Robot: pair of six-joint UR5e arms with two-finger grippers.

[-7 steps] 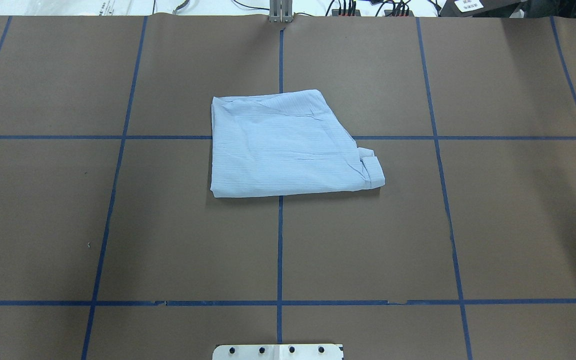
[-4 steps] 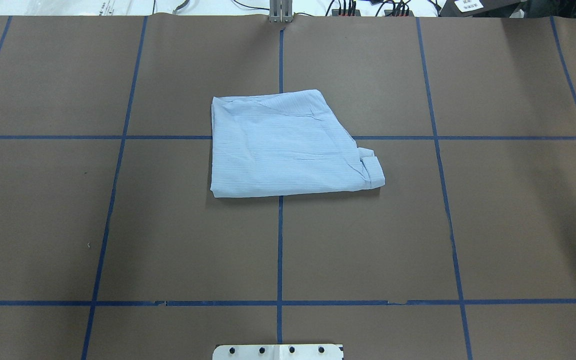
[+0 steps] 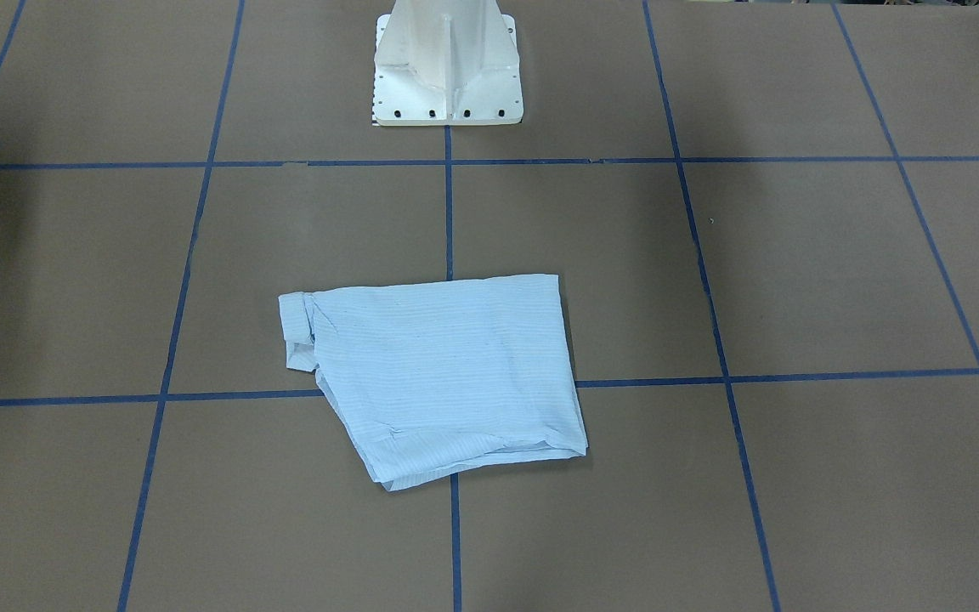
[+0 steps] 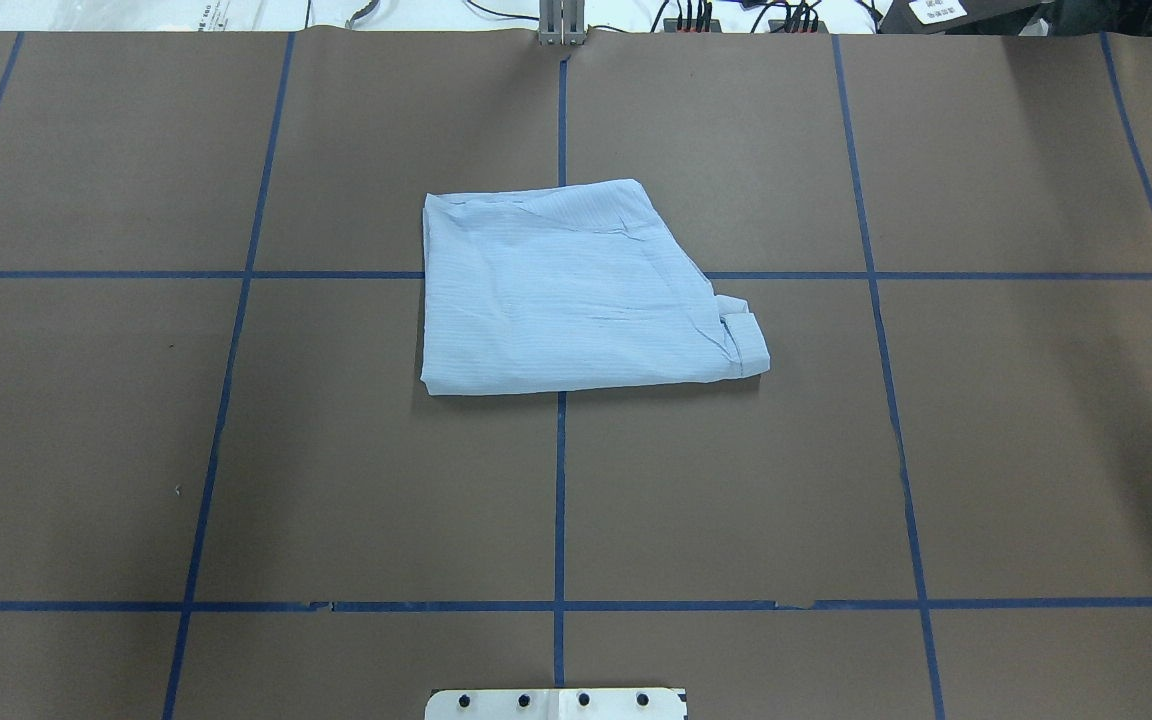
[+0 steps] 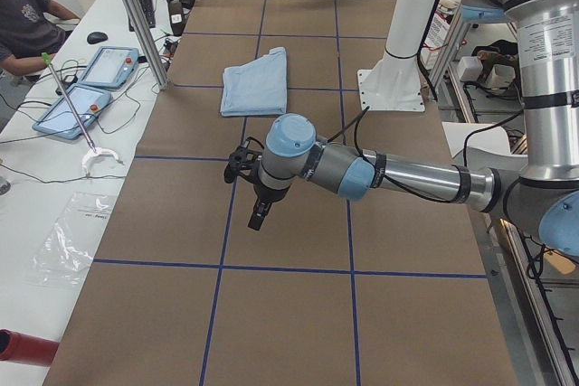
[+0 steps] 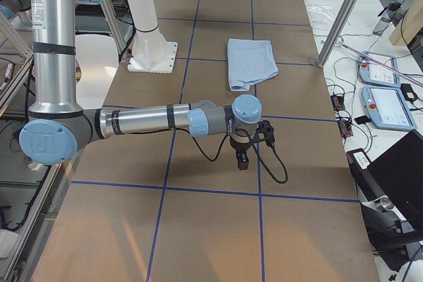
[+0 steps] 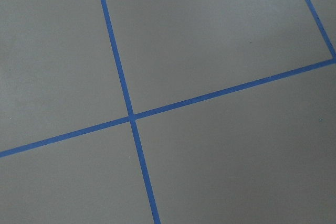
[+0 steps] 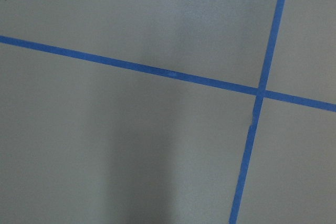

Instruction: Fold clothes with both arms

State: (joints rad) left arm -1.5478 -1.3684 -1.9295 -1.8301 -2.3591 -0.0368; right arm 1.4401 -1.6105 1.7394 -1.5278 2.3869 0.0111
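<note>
The clothes, one light-blue striped shirt (image 4: 576,290), lie folded into a compact packet at the middle of the brown table, with a rolled cuff sticking out at one corner (image 3: 296,319). No gripper touches the shirt (image 5: 258,83) (image 6: 251,63). The left arm reaches out low over the table's left end, and its gripper (image 5: 258,214) points down over bare paper. Over the opposite end, the right gripper (image 6: 242,162) hangs the same way. Both show only in the side views, so I cannot tell whether they are open or shut. The wrist views hold only paper and blue tape lines.
The white pedestal base (image 3: 447,76) stands at the robot's edge of the table. Blue tape lines (image 4: 560,500) grid the brown paper. Two tablets and a metal post (image 6: 340,18) are beside the long side opposite the robot; a seated person is near the right end.
</note>
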